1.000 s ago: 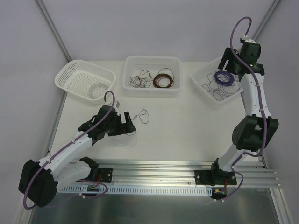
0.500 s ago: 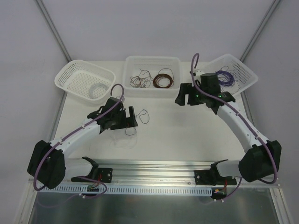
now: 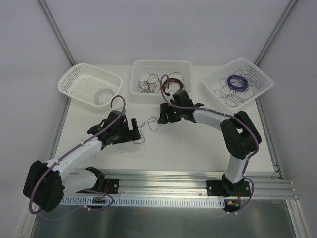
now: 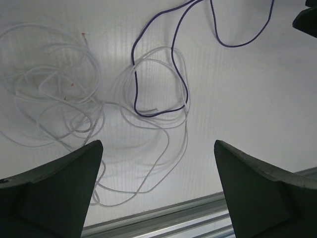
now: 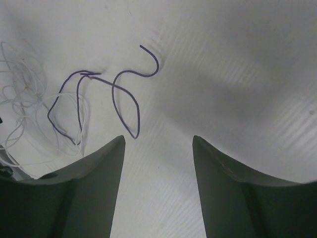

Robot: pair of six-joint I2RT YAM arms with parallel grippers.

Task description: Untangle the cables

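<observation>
Top external view gives me the white tabletop (image 3: 198,148) with both arms reaching inward over its middle. The left arm (image 3: 74,151) comes from the near left. The right arm (image 3: 233,131) folds back on itself and stretches left.

Along the far edge sit three containers: a left basket (image 3: 74,79) holding a white coil (image 3: 104,94), a middle bin (image 3: 136,67) with a brown coil (image 3: 173,84) and some loose strands, and a right basket (image 3: 262,79) with purple wires (image 3: 237,83).

My left gripper (image 3: 136,129) is released, its fingers spread wide with nothing between them. My right gripper (image 3: 165,115) is closing, and its wrist camera shows only bare surface between its fingers.

The cables (image 3: 148,124) lie flat on the tabletop between the two grippers, touched by neither. From the left wrist I see a purple strand (image 4: 173,64) looping over whitish strands (image 4: 54,99) just ahead of the fingers. From the right wrist the same purple strand (image 5: 79,99) curls to the left, and one of its bends stops just short of a fingertip (image 5: 116,148).
</observation>
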